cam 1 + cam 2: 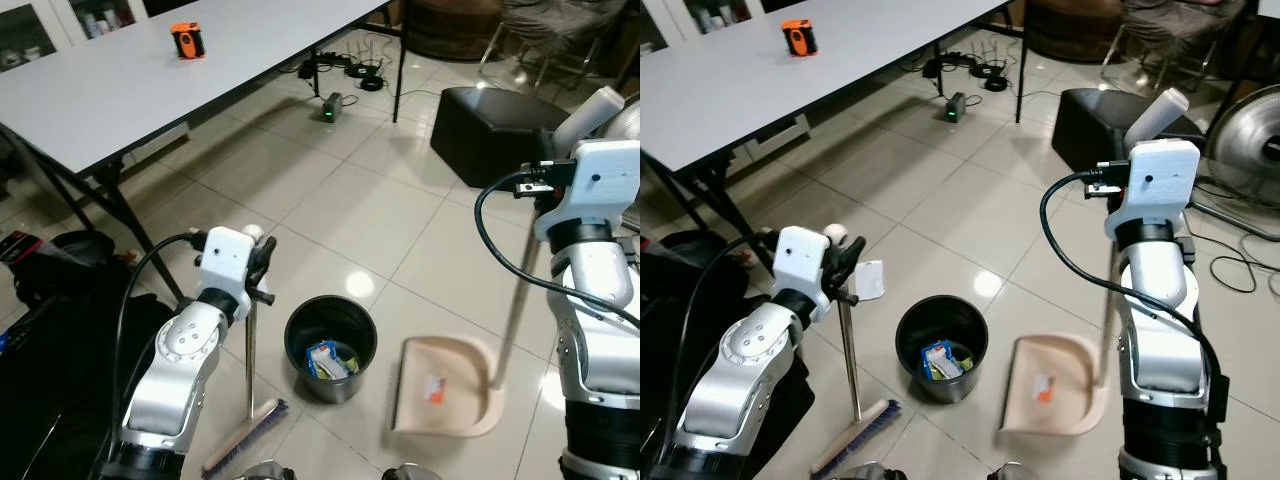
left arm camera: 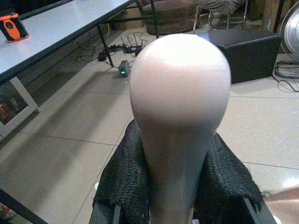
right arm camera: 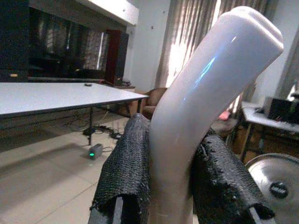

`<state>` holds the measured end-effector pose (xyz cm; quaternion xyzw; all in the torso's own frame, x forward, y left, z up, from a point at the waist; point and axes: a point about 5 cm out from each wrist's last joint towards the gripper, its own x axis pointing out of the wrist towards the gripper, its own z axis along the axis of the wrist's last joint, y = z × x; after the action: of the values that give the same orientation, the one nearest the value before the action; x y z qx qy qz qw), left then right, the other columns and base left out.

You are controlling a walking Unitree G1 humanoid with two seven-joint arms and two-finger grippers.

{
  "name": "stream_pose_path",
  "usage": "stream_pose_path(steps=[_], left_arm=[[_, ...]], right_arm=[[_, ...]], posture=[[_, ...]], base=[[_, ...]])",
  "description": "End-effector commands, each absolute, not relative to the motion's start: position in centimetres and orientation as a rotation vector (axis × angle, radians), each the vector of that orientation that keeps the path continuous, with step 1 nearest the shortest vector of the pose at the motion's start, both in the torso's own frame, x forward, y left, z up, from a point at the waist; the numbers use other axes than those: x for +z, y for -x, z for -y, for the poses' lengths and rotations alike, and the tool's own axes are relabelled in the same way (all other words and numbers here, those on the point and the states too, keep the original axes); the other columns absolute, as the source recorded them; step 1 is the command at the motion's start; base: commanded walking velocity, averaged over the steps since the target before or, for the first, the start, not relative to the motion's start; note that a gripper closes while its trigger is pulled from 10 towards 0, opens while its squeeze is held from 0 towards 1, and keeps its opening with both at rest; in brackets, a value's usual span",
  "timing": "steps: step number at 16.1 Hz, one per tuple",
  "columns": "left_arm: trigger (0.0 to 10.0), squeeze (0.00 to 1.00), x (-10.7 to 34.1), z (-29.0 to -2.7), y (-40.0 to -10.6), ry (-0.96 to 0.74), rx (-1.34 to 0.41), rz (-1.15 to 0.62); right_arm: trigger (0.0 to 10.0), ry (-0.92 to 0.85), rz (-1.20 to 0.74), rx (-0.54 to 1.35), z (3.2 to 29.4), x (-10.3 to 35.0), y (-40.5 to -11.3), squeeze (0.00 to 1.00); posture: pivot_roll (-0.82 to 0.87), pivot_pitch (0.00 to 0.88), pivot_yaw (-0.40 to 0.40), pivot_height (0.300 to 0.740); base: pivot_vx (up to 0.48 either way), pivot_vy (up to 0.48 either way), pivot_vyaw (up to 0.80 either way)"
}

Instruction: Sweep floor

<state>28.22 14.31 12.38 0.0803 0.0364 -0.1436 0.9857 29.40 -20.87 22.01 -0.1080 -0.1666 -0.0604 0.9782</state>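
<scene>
Gripping both tools at once here: the left gripper (image 2: pixel 180 205) is clamped round the neck of the broom handle (image 1: pixel 249 350), just under its rounded pale knob, and the right gripper (image 3: pixel 170 196) is clamped on the curved grip of the dustpan handle (image 1: pixel 513 300). In the wrist views the padded fingers (image 2: pixel 124 182) press tight against each side of the handle, so both holds look firm.

Low in the left eye frame, left of centre, the broom head (image 1: pixel 245 437) rests angled on the tiled floor. Just right of it stands the black waste bin (image 1: pixel 330 347) with some wrappers inside, and right again is the beige dustpan (image 1: pixel 445 400), held just above the tiles, with a small orange-and-white label stuck on it.

Handling, as I judge it: both tools look light and stiff, thin metal poles with smooth plastic ends. That gloss could be slippery, so the hold belongs below the knob and on the bend of the grip, where the shape stops any sliding. So high on the poles, the far ends may swing wide. The bristles should give softly; the pan lip needs to sit flat on the tiles.
</scene>
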Motion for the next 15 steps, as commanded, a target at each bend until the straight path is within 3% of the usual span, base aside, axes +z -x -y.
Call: stream_pose_path(steps=[1, 6, 15], left_arm=[[10.0, 0.00, 13.2, -14.3, -28.5, -0.177, -0.296, -0.033], [10.0, 0.00, 13.1, -14.0, -28.5, -0.173, -0.318, -0.035], [10.0, 0.00, 13.2, -14.1, -28.7, -0.178, -0.316, -0.033]], right_arm=[[10.0, 0.217, 0.373, -0.115, 20.8, 22.9, -28.9, 0.00], [10.0, 0.141, 0.311, -0.068, 19.4, 21.8, -28.7, 0.00], [10.0, 0.129, 0.247, -0.033, 18.3, 20.6, -28.5, 0.00]], posture=[[-0.12, 0.067, 0.079, 0.740], [-0.13, 0.074, 0.089, 0.740], [-0.12, 0.076, 0.085, 0.740]], base=[[0.000, 0.000, 0.00], [0.000, 0.000, 0.00], [-0.310, 0.000, 0.00]])
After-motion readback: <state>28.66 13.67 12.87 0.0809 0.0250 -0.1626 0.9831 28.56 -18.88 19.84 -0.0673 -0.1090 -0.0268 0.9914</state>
